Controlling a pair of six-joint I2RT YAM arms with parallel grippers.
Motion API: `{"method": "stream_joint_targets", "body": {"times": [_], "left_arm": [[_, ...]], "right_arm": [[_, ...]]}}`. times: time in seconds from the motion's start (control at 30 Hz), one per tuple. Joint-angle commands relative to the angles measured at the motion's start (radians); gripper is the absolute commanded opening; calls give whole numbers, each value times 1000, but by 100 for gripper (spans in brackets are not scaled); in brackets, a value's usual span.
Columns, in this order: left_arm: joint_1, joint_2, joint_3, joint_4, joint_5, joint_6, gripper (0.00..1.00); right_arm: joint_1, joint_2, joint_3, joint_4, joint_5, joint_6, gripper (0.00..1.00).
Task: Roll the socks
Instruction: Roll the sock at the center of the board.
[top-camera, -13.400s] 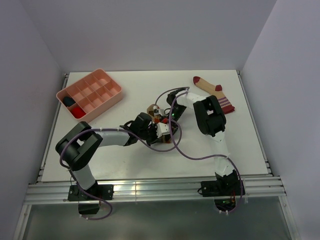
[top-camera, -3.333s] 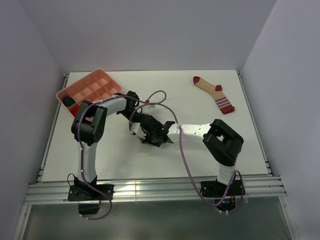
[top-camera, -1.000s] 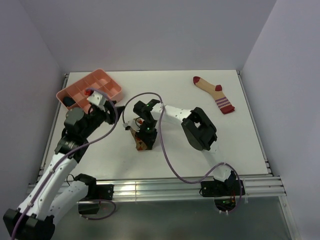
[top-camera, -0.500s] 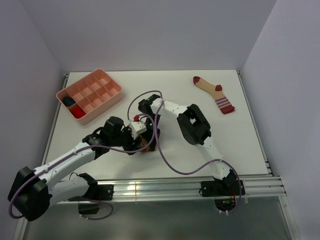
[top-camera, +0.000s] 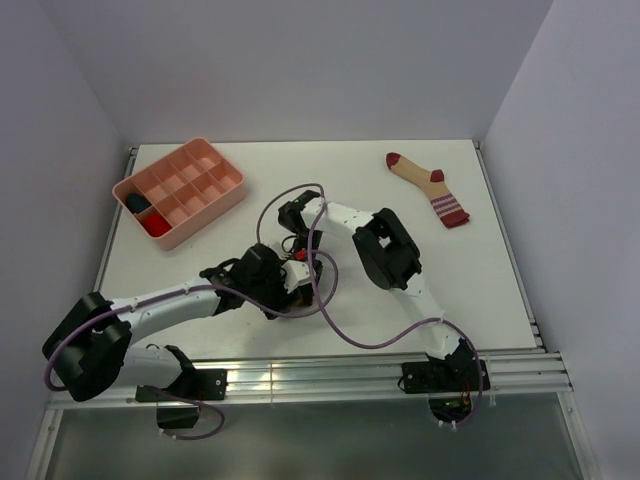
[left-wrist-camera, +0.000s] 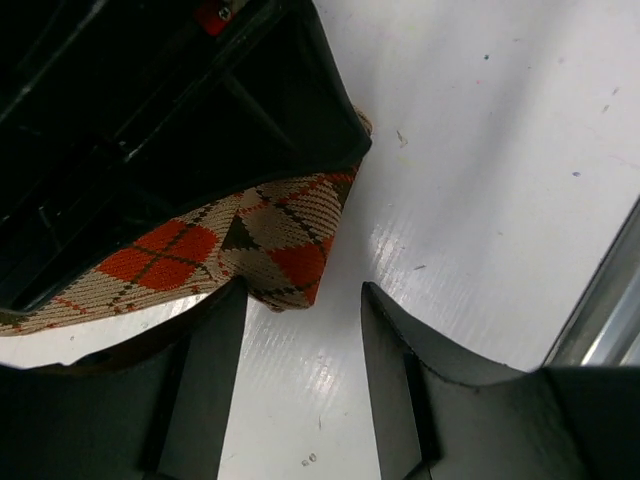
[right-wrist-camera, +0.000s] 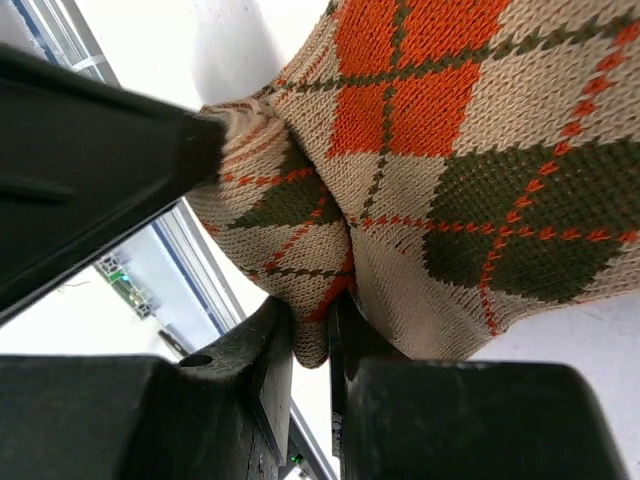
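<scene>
My right gripper (right-wrist-camera: 312, 322) pinches the argyle sock (right-wrist-camera: 450, 150); my left gripper (left-wrist-camera: 302, 296) gapes empty, sock tip at its twelve o'clock.

— what sat on the white table (top-camera: 480, 280) then?
— a pink divided tray (top-camera: 212, 211), at the far left. a dark bundle (top-camera: 135, 203) lay in one end compartment, a red bundle (top-camera: 155, 222) in the one just beside it.
— and the near edge?
— a metal rail (top-camera: 300, 378) ran along it.
</scene>
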Motion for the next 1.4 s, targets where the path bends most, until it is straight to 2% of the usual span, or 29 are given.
{"method": "stream_joint_targets", "body": {"times": [0.0, 0.27, 0.57, 0.67, 0.73, 0.77, 0.8, 0.87, 0.93, 1.0, 1.03, 1.13, 1.3, 1.37], "left_arm": [[-24, 29, 34, 79, -42, 13, 55], [-91, 69, 30, 104, -117, -24, 53], [-118, 125, 65, 85, -128, -27, 51], [-127, 150, 73, 79, -129, -24, 44], [-128, 170, 83, 70, -134, -24, 34], [-128, 175, 88, 67, -134, -24, 29], [-128, 181, 91, 67, -135, -24, 16], [-128, 185, 91, 62, -135, -24, 4], [-130, 184, 93, 59, -137, -26, 1], [-128, 179, 93, 58, -135, -26, 1], [-128, 178, 91, 58, -135, -26, 1], [-128, 175, 89, 56, -137, -26, 1], [-128, 173, 88, 59, -139, -26, 1], [-128, 170, 88, 58, -135, -26, 1]], "right_arm": [[3, 57, -51, 75, 139, -39, 0], [3, 53, -53, 80, 132, -37, 0], [3, 45, -54, 86, 129, -31, 0], [0, 42, -57, 90, 124, -30, 0], [2, 39, -61, 94, 122, -28, 0], [0, 35, -64, 97, 119, -24, 0], [-3, 31, -70, 103, 116, -22, 0], [-8, 7, -94, 129, 112, -13, 0], [-24, -36, -131, 161, 86, -8, 4], [-50, -73, -157, 204, 49, 4, 19], [-60, -112, -186, 219, 34, 9, 30], [-112, -195, -246, 280, -18, 35, 44], [-201, -332, -356, 452, -57, 151, 53], [-233, -355, -381, 510, 2, 234, 54]]}}
